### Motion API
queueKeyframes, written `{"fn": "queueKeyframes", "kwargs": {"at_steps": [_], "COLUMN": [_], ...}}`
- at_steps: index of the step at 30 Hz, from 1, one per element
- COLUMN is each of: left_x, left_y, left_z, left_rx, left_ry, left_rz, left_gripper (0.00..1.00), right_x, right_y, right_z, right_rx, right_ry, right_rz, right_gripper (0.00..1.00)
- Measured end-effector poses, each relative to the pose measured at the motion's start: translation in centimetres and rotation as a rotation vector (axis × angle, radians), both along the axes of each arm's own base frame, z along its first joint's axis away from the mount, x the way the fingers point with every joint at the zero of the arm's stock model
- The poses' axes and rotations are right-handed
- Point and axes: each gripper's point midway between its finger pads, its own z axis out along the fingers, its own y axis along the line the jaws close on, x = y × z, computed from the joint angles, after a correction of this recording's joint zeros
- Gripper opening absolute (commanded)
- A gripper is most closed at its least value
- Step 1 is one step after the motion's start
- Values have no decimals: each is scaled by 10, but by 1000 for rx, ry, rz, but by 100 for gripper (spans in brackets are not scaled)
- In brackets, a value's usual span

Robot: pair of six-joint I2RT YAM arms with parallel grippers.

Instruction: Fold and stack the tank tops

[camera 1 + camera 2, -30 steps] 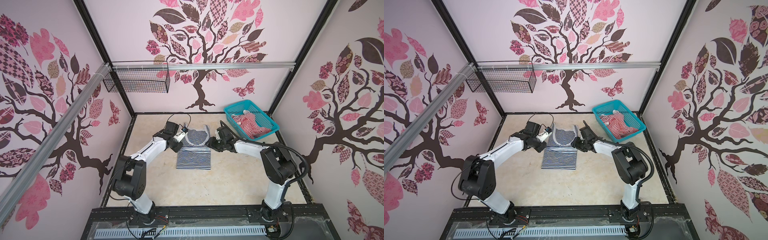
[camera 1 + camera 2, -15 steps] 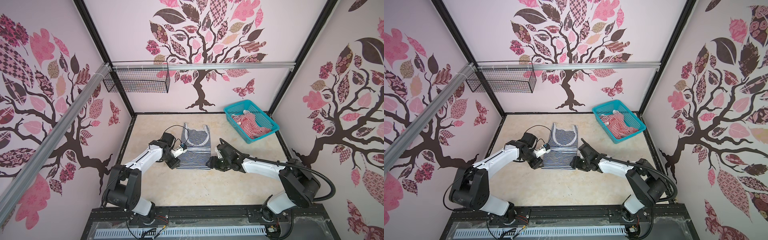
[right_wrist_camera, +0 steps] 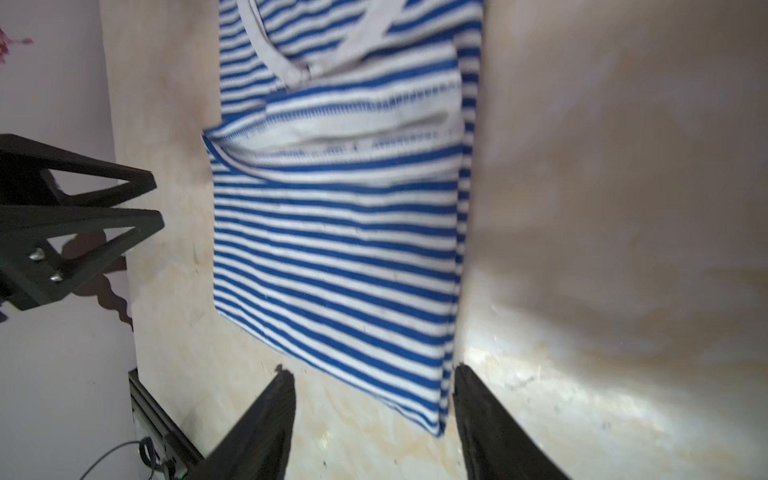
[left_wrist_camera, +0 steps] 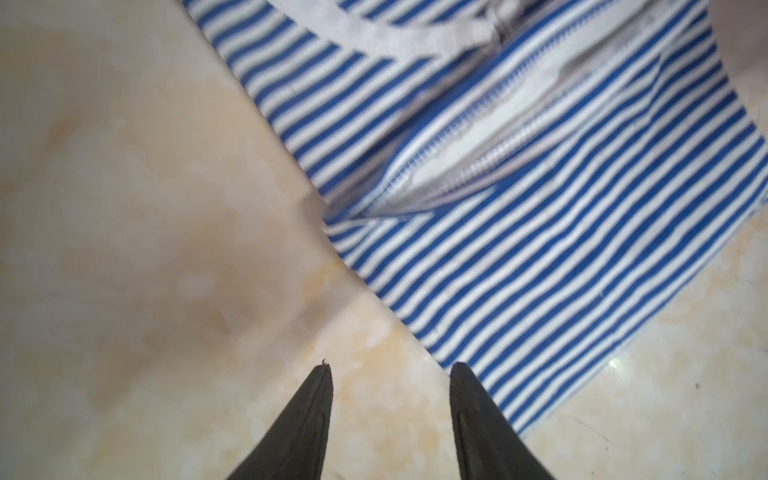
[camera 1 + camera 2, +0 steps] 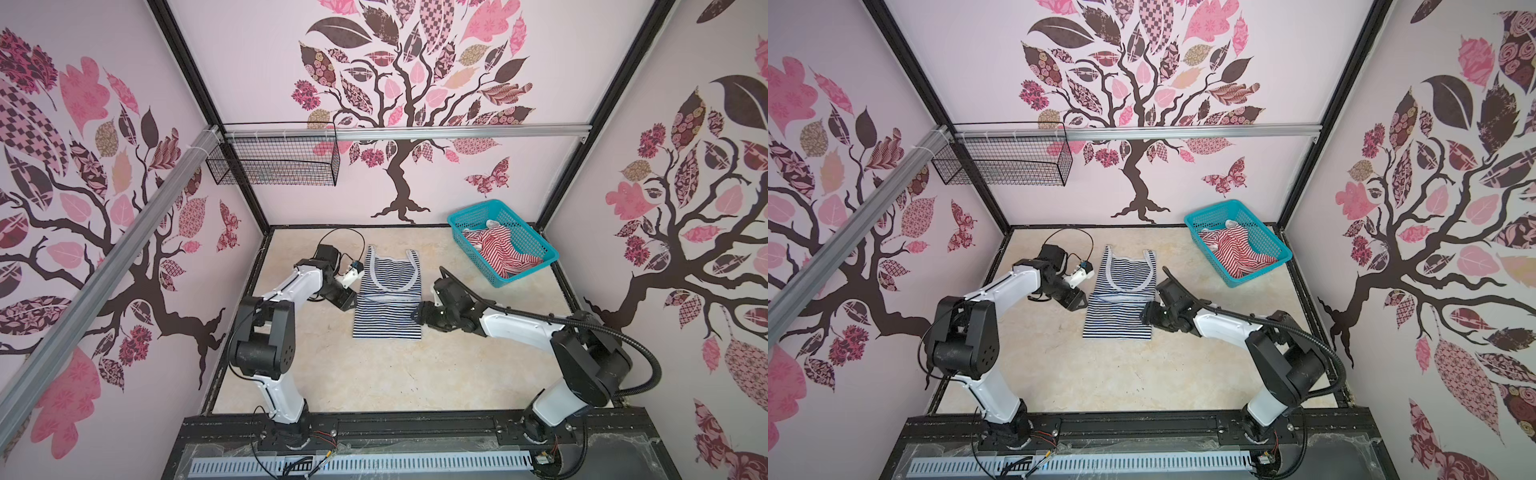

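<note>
Beyond my left jaws the navy-and-white tank top point(image 4: 519, 232) blurs, its straps cut off at the edge. Far from both jaws, the red-and-white tank top point(image 5: 500, 253) hides mostly in its own folds.

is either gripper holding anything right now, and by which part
Nothing is held: the left gripper and the right gripper are both open beside the navy-and-white tank top, with no cloth pinched.

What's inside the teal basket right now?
The teal basket holds one crumpled red-and-white tank top, its pale edging showing. The cloth covers most of the floor, so anything beneath it cannot be seen.
</note>
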Motion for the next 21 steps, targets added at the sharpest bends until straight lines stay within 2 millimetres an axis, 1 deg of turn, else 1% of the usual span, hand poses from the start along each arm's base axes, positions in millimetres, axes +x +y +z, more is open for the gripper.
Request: {"fn": "queueKeyframes", "kwargs": {"at_steps": [2,4,6,8,11,14,17,21], "left_x": [17,28,35,37,34,31,29,27], "left_y": [-3,-6,-8,-10,-13,-15,-15,-15], "left_z": [-3,-9,-16,-21,-22,-20,-20,-21], "left_rx": [-29,-51,-70,-87,-105,-117,-121,-122], "left_ry": [7,26,52,78,102,115,124,137], "left_rz": [10,17,19,19,17,16,16,16], "left_gripper": [50,50,49,49,49,50,50,50], "right_x": [24,44,61,75,86,92,96,97], "right_y": [-5,-10,-14,-15,-8,-2,3,4], "right_z": [5,4,0,-5,-12,-16,-19,-27], "right_rx": [8,13,11,4,2,3,3,-7], "right_ry": [-21,-23,-21,-14,-5,-2,0,11], "right_rz": [-29,-54,-66,-72,-52,-36,-21,-13], "right_gripper": [61,60,58,55,55,54,52,51]}}
